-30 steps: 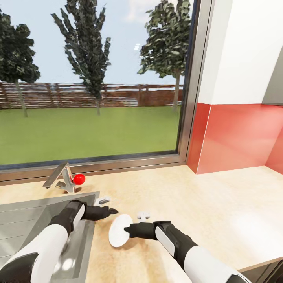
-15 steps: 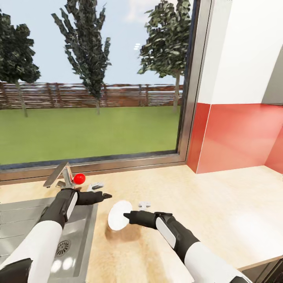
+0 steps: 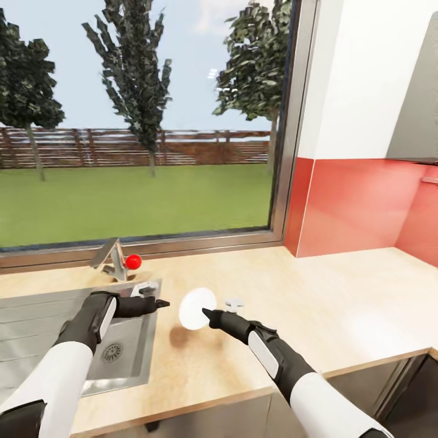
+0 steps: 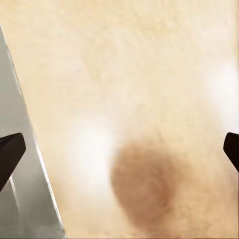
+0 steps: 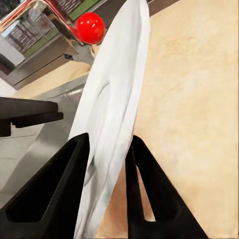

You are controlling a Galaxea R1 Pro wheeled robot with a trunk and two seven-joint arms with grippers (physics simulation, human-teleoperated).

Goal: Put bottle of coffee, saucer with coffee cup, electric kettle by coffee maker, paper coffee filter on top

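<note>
Now | saucer (image 3: 197, 308) lifted higher, right gripper (image 3: 207, 314) jaws clamping it | left gripper (image 3: 159, 302) jaws apart

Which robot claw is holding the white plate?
The right claw holds the saucer, pinched on its edge and lifted above the kitchen countertop. The left claw is open and holds nothing.
</note>
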